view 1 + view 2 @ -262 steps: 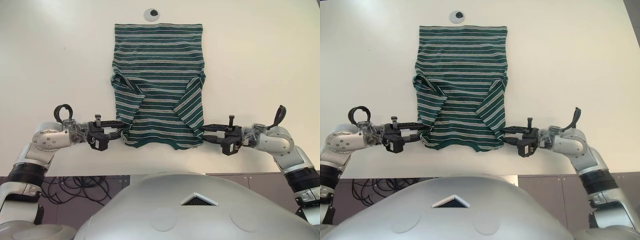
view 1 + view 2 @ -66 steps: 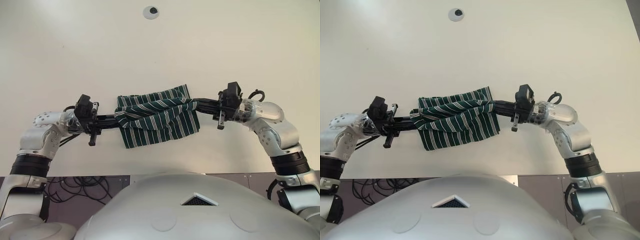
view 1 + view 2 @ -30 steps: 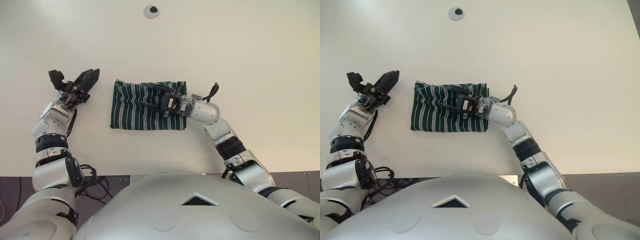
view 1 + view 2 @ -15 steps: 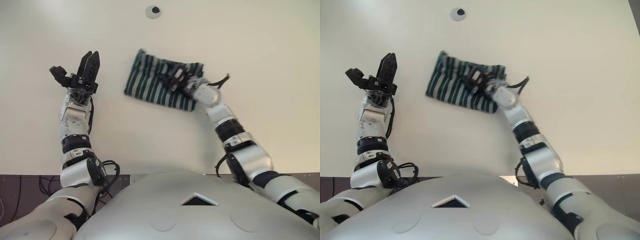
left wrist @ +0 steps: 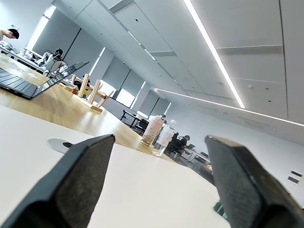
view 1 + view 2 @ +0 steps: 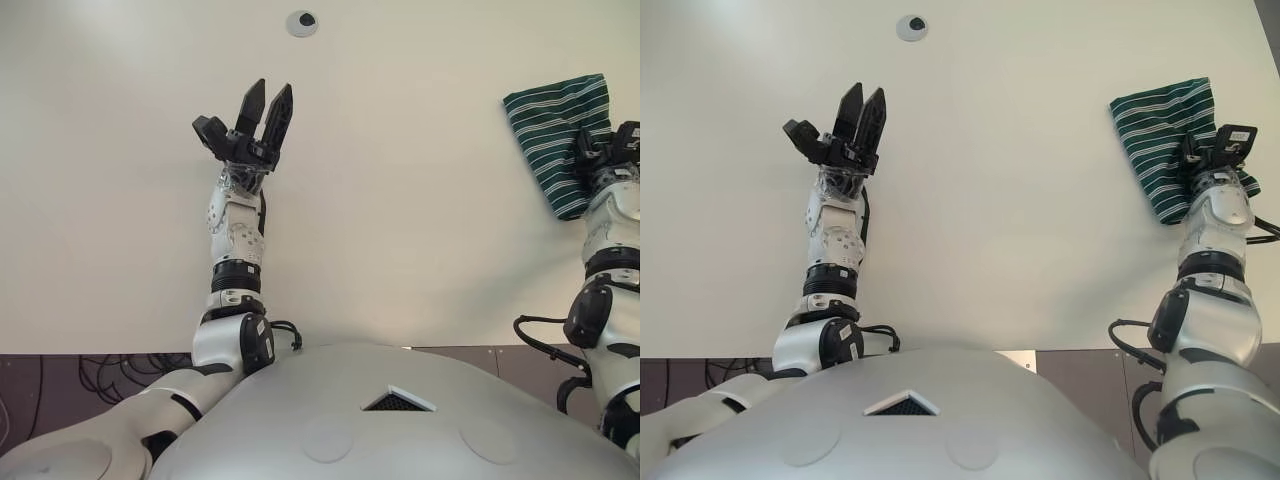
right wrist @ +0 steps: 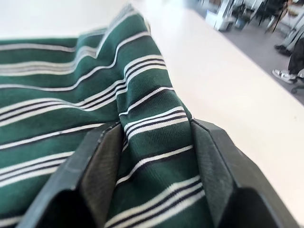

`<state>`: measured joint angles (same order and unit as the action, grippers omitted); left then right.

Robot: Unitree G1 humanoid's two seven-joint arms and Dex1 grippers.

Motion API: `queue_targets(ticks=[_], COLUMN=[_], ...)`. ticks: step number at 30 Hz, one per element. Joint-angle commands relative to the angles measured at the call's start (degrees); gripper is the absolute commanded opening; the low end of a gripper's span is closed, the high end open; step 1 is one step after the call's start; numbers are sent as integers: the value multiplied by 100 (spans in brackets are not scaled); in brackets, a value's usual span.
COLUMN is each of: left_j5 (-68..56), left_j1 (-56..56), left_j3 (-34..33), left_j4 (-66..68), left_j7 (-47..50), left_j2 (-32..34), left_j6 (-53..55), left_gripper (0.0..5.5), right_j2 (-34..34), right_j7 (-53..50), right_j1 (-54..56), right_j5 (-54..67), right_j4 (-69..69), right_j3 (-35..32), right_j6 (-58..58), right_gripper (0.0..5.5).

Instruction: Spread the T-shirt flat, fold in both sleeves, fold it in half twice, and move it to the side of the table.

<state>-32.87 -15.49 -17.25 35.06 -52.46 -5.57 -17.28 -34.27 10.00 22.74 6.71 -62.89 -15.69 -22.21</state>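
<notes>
T-shirt (image 6: 550, 120), folded, far right on table (image 6: 420, 200), pinched in right hand (image 7: 154, 161); left hand (image 6: 270, 100) spread wide, well apart

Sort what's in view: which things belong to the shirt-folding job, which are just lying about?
Job:
folded T-shirt at the right side of the table
right gripper, shut on it
left gripper, open, raised

Lying about:
round cable port at the far edge
laptop and bottles on the desk behind

You're looking at a dark green T-shirt (image 6: 555, 112) with thin white and black stripes — on a plain cream table (image 6: 420, 210). The left gripper (image 6: 271, 90) and right gripper (image 7: 156, 127) are black; the grommet (image 6: 303, 22) is grey — dark at its centre.
</notes>
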Motion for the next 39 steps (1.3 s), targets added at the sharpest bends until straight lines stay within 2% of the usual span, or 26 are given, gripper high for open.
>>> queue_targets(ticks=[1,4,8,11,13,15,18,22,27,39], left_j5=[98,237,488,1211,2147,3179,4336,4489,4548,4882], left_j1=[-63,-131,-222,-345,-352,-341,-328,-429,-447,-410], left_j3=[-78,-113,-220,-186,-82,10,150,351,617,1096], left_j4=[-183,-37,374,1205,1631,1943,2272,2647,2844,2970], left_j7=[658,1101,1606,2285,3014,3960,5219,5617,5876,6626], left_j2=[-316,-395,-379,-107,124,356,654,802,907,1125], left_j6=[-510,-1018,-1930,-2903,-3828,-4436,-4816,-5040,-5117,-5082], left_gripper=[348,348,348,348,348,348,348,348,348,348], right_j2=[60,512,1320,1998,2486,2833,3211,3369,3521,3639], right_j7=[-2457,-3736,-4176,-3991,-3148,-2346,-1440,-495,31,-566], right_j1=[-256,-514,-758,-927,-984,-912,-755,-591,-502,-508], right_j5=[-1424,-2235,-2951,-2867,-2216,-1537,-711,-42,149,-975], right_j4=[1931,3502,4697,4135,3212,2337,1322,964,708,406], right_j3=[-108,-315,297,1088,1760,2034,1998,1875,1687,1647], right_j6=[-1310,-1281,-1332,-2284,-3024,-3488,-3802,-3947,-4017,-4548], right_gripper=[250,250,250,250,250,250,250,250,250,250])
